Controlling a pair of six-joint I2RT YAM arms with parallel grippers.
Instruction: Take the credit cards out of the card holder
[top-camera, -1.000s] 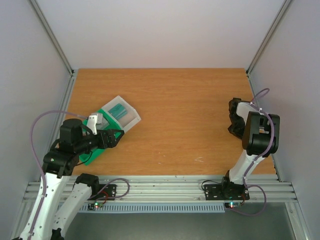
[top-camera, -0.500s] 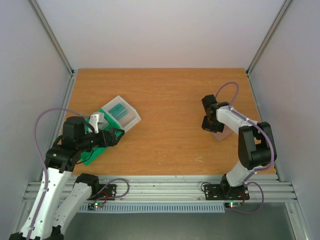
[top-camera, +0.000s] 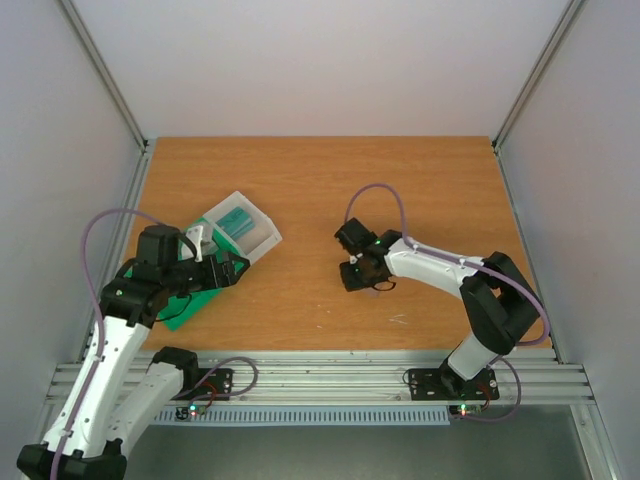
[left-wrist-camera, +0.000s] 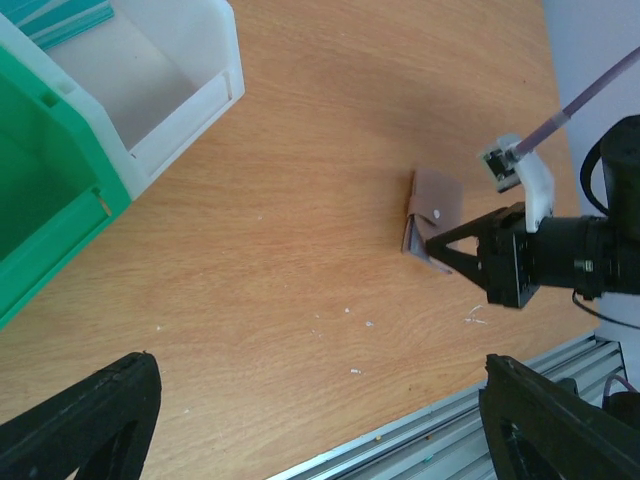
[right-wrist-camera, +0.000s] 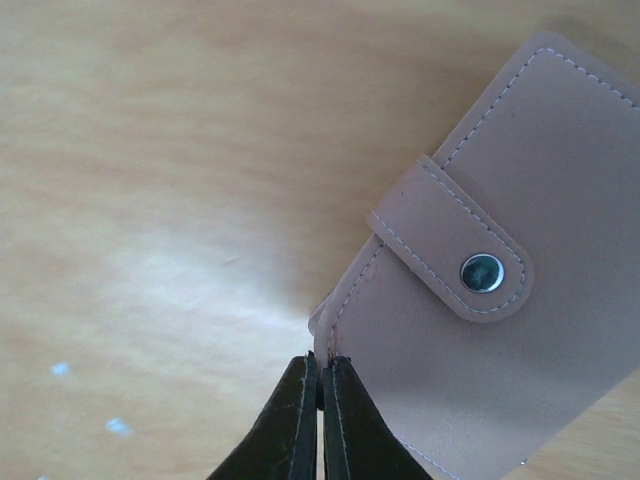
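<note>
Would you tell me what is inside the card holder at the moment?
The card holder is closed, its snap flap fastened; only the pinkish outer cover shows. Whatever is inside is covered.

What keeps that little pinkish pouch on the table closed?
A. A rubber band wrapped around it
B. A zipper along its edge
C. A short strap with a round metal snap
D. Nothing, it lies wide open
C: the right wrist view shows a short strap folded over the edge of the card holder and fastened by a round metal snap; no zipper or band is visible.
</note>
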